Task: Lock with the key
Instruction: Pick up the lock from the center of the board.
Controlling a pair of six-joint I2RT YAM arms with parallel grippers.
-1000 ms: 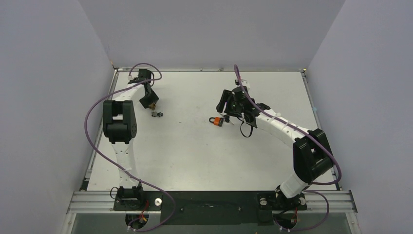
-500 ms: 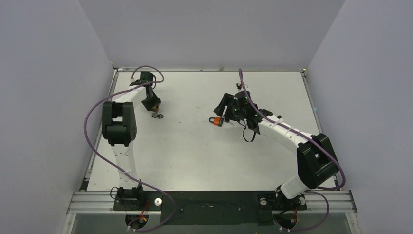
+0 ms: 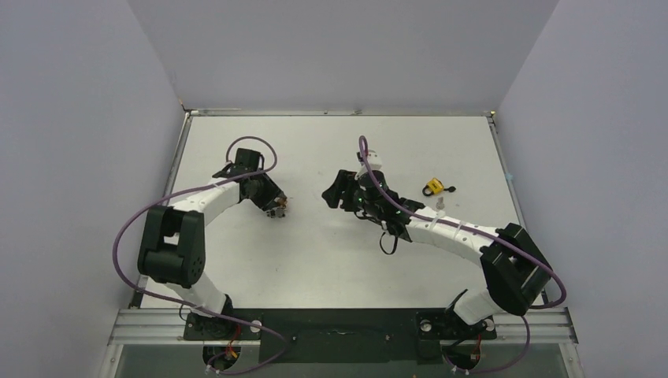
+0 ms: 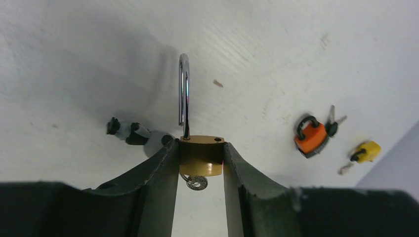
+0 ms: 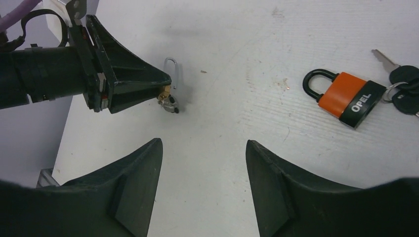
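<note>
Two black fingers [image 4: 158,168] of the left gripper [image 4: 200,144] are clamped on the body of the small brass padlock [image 4: 200,157], and its silver shackle [image 4: 184,94] stands open. We see a small silver key [image 4: 196,183] at the underside of the body. This lock is well apart from the orange padlock with black shackle [image 5: 346,96]. Near that orange padlock the right gripper [image 5: 203,144] hovers, fingers apart and empty. A small yellow padlock [image 4: 365,149] lies near the orange one.
</note>
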